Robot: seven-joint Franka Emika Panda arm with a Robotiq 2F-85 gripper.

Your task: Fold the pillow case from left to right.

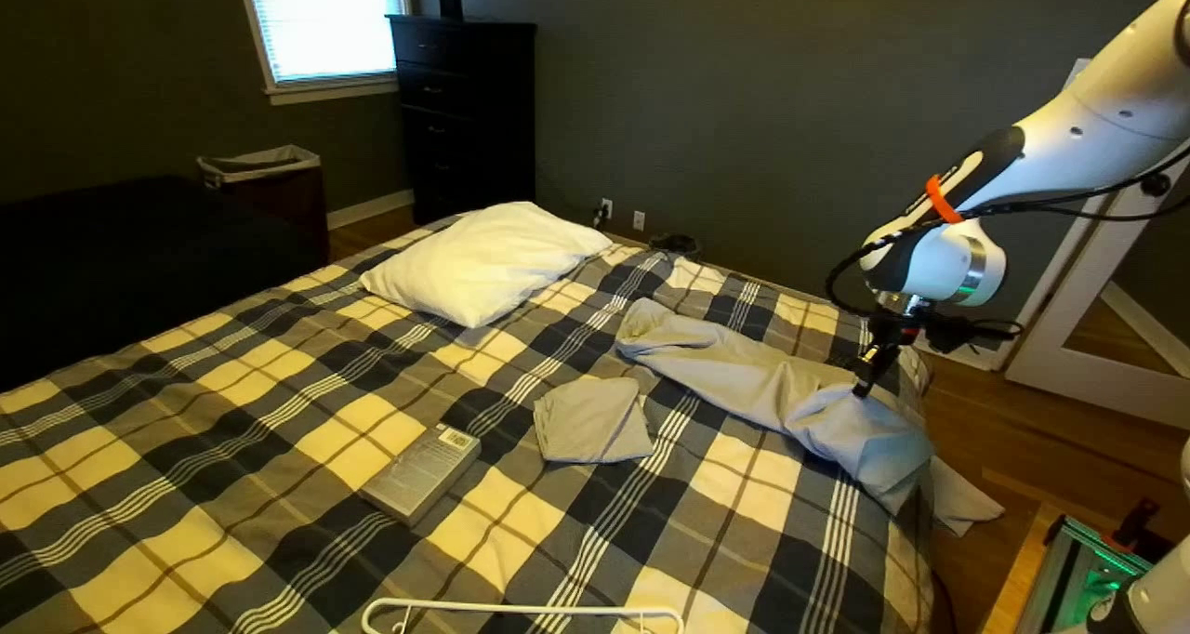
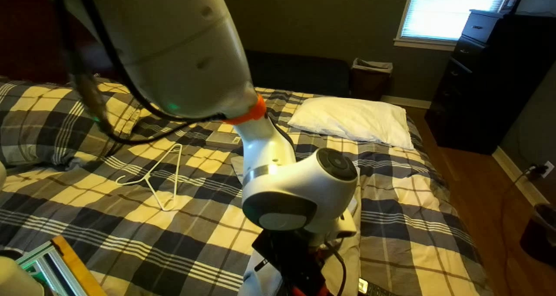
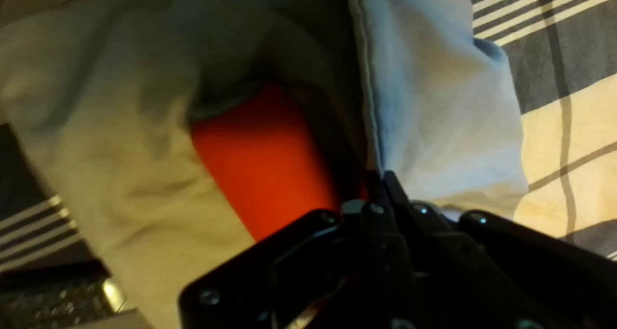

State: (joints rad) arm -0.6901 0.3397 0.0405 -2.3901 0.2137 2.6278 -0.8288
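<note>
Plaid-covered bed: lined laundry hamper stands beyond one edge, contents hidden. Tool is pressed fully together, pinching the pillow case, which overhangs another edge.

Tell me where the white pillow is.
In an exterior view, the white pillow lies on the plaid bedspread, left of the grey pillow case and in front of the black dresser.

A white robot arm is slanting down to its wrist, its black jaws pointing downward, pinched together.
</note>
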